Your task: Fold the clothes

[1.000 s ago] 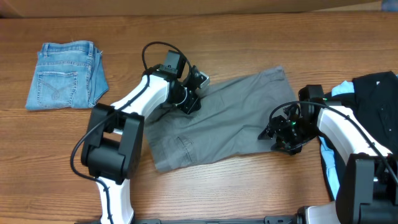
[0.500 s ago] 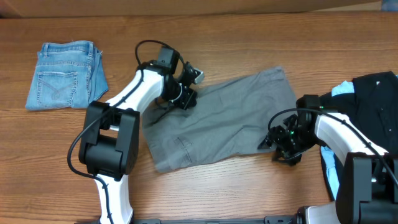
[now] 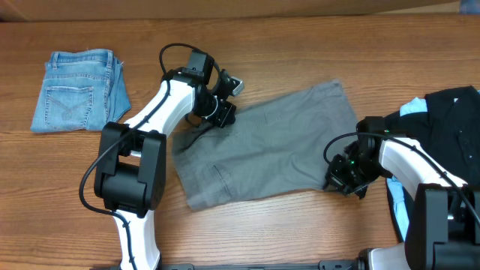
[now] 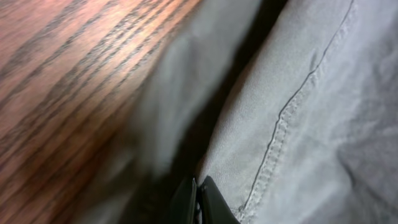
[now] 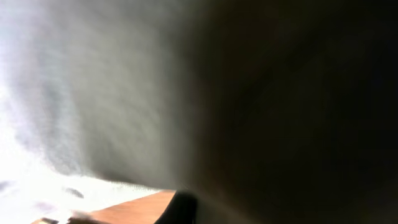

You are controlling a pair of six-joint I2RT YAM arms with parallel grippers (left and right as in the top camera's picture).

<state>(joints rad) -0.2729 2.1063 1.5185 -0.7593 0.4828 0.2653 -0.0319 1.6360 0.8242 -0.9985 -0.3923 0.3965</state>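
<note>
As far as I can see from where I stand, the blue denim shorts (image 3: 79, 90) at the far left of the table (image 3: 300, 45) are already folded into a neat packet. They lie well apart from the work, which I take to be why neither gripper touches them. Moving right, the left gripper (image 3: 223, 114) sits at the upper left corner of the grey shorts (image 3: 262, 146), which lie spread flat and slightly askew across the middle of the table. Its jaws are clenched, and its own camera shows the fingertips (image 4: 208, 199) pressed together right at a stitched edge of the grey cloth, so I judge it has that corner pinched. Holding a corner like this makes sense if the plan is to lift one side and carry it over the other. Further right, the right gripper (image 3: 334, 180) is down at the lower right corner of the same shorts, diagonally opposite. Its jaws are closed too, but its camera is filled with blurred grey cloth, so I cannot tell whether any fabric is really caught between them. Two grips at opposite ends would keep the cloth taut for a clean fold. At the far right edge a heap of dark clothes (image 3: 450, 112) waits, probably next in line
</note>
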